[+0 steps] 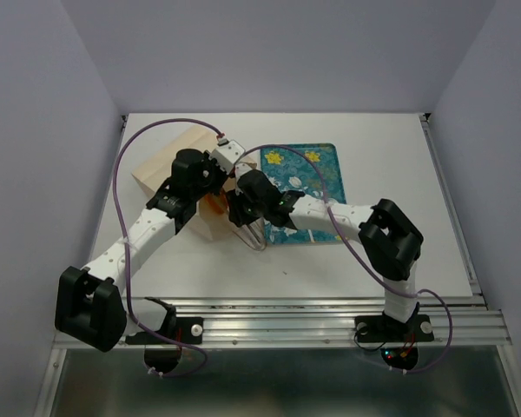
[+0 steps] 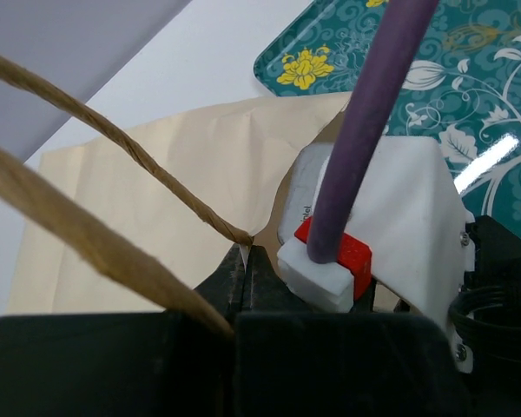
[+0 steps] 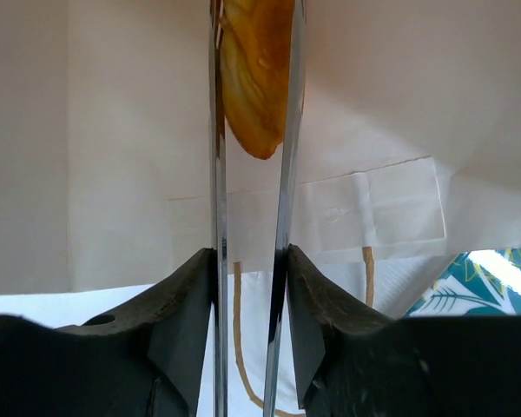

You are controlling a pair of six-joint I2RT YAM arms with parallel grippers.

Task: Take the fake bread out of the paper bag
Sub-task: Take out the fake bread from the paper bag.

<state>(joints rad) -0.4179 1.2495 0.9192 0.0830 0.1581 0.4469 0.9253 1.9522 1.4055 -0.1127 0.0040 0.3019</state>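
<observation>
The pale beige paper bag [image 1: 169, 169] lies on its side, its mouth toward the teal tray. My left gripper [image 1: 210, 189] is shut on the bag's mouth edge [image 2: 246, 252], right where a string handle [image 2: 156, 174] attaches. My right gripper [image 1: 243, 207] is at the bag's mouth and is shut on a pair of metal tongs [image 3: 217, 174]. Their blades reach into the bag [image 3: 399, 104] and pinch a glossy golden-orange fake bread [image 3: 253, 78]. An orange bit of bread [image 1: 215, 204] shows at the mouth. Which bread it is cannot be told.
The teal floral tray [image 1: 317, 174] lies right of the bag, under the right forearm, and shows in the left wrist view [image 2: 469, 78]. The right arm's white camera housing [image 2: 391, 208] and purple cable [image 2: 365, 122] sit close beside the left fingers. Purple cables loop above both arms.
</observation>
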